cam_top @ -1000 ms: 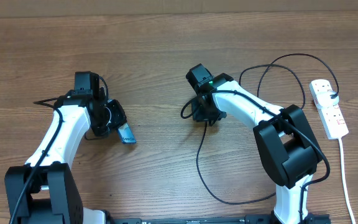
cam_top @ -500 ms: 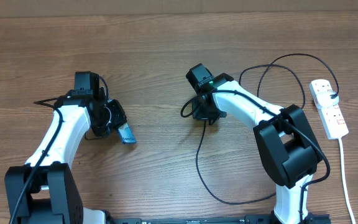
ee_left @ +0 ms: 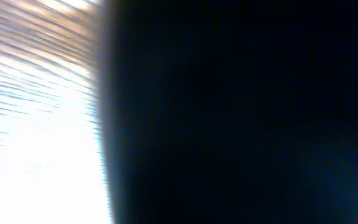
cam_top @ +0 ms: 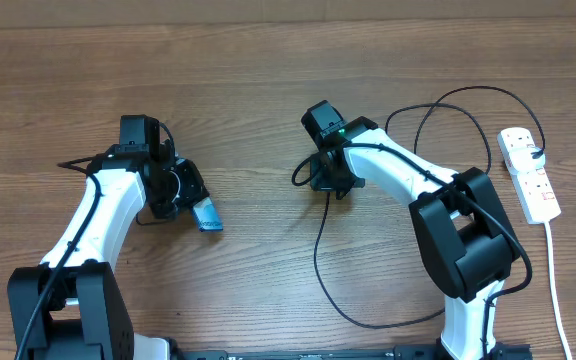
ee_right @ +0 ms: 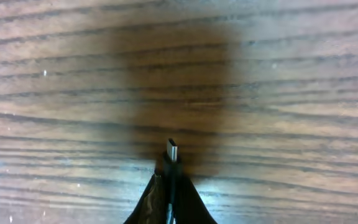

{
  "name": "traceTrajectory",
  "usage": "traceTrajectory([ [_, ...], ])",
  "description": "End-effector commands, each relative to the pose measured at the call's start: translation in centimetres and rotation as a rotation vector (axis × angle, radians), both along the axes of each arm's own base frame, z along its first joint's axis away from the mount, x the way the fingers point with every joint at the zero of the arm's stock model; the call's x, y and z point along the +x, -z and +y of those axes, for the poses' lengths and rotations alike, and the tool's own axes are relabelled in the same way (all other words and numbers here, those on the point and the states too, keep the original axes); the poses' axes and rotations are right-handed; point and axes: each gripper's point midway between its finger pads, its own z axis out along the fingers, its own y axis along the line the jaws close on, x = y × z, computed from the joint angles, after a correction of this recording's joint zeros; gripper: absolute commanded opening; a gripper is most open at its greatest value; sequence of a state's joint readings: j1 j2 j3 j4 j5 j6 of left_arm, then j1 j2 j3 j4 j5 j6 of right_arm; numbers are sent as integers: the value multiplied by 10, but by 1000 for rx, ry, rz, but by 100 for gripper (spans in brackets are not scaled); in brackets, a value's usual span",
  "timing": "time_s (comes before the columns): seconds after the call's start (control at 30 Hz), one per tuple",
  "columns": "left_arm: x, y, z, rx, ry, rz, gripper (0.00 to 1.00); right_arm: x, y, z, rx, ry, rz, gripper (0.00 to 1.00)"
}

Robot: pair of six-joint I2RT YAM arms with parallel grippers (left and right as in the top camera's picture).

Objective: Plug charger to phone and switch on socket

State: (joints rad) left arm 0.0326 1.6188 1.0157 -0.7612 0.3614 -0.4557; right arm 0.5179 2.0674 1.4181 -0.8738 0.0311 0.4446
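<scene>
- Pinching the charger (ee_right: 171, 151), the right claw (cam_top: 330, 182) is closed tight on it, and the small tip is seen poking out past the fingers.
- This claw is placed well left of the socket (cam_top: 530, 178).
- The black cable is looped back to the socket.
- The left claw (cam_top: 182, 196) is closed on the phone (cam_top: 207, 216), much farther left of the socket.
- The left wrist view is blocked by something dark.

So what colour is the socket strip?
The socket is white, clearest in the overhead view.
</scene>
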Motion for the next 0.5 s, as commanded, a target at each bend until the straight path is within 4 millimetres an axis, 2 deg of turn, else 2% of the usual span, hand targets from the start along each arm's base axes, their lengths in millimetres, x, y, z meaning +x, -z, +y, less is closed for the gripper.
traceTrajectory([
  [0.0,3,-23,-27,-165,71,-55,4,-14,3,4,65,0,87,4],
  [0.07,2,-30,-38,-238,87,-61,4,-14,-9,16,153,-60,94,4],
  [0.13,5,-42,-51,-338,113,-93,4,-14,-30,31,268,-151,82,4],
  [0.23,12,-73,-73,-548,170,-175,4,-22,-80,56,477,-300,37,4],
  [0.3,19,-106,-84,-721,241,-279,4,-29,-115,64,595,-358,4,4],
  [0.4,27,-146,-88,-888,325,-407,4,-41,-163,69,733,-427,-48,4],
  [0.47,30,-159,-89,-934,344,-431,4,-53,-188,72,812,-493,-75,4],
])
